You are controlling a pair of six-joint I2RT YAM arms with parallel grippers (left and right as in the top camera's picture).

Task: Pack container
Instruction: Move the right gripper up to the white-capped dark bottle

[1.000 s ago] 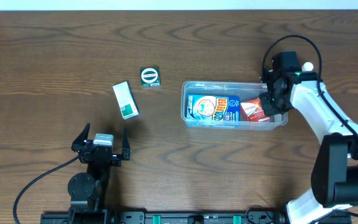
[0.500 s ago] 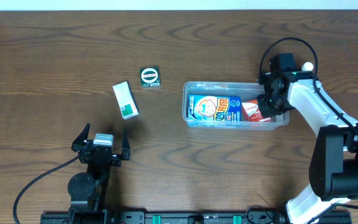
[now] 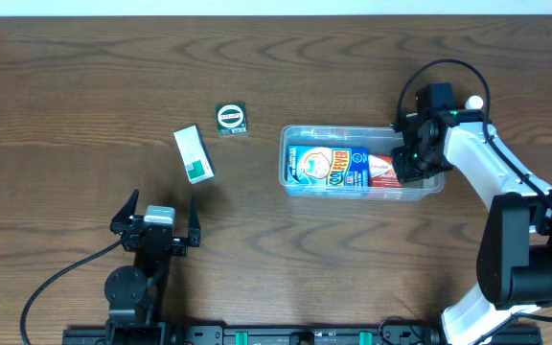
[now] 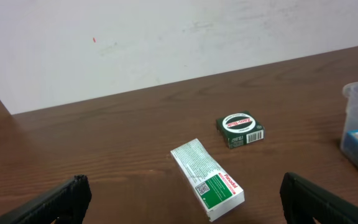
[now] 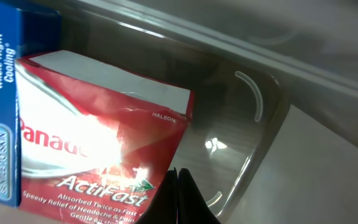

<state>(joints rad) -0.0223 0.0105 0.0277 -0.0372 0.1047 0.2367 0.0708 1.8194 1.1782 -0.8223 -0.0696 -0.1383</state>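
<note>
Currently the right pincer is reaching down into the tub, its tips looking pressed together with nothing between them, right beside the red box. The tub is lying around and beneath this pincer, and a blue box is filling the end away from it. Being thin clear plastic, the tub is probably light, slick and a bit bendy, and likely to be sliding on the table if nudged, so pinching its rim at a short end wall is looking safest. The left pincer is sitting spread wide, with a white and green box and a dark green box waiting ahead of it.
</note>
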